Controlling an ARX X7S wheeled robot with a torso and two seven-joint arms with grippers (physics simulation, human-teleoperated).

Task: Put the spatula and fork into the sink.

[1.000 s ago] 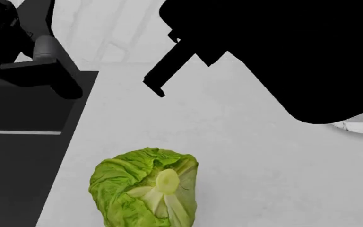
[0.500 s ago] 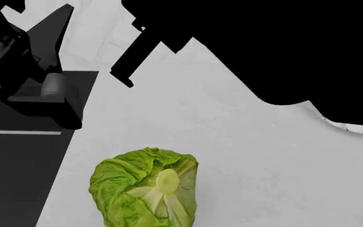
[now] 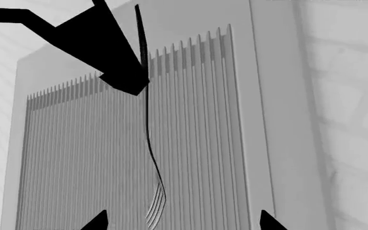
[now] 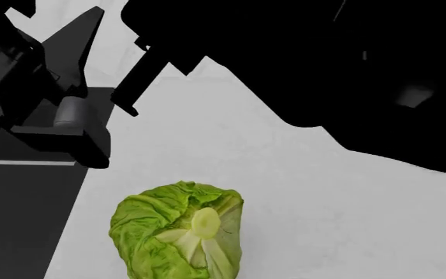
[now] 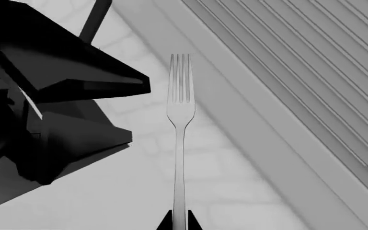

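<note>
A slim fork stands out from my right gripper, whose fingertips are shut on the end of its handle. In the left wrist view the same fork shows edge-on as a thin dark line, with the right gripper clamped on its handle. My left gripper is open, its two tips wide apart on either side of the tines. The black sink lies at the left edge of the head view. The spatula is out of view.
A green lettuce head lies on the white counter near the sink's edge. A grey ribbed panel fills the background behind the fork. Both black arms crowd the upper part of the head view.
In the head view the right arm has swung left, toward the sink. The left arm has shifted right and lower, closer to it.
</note>
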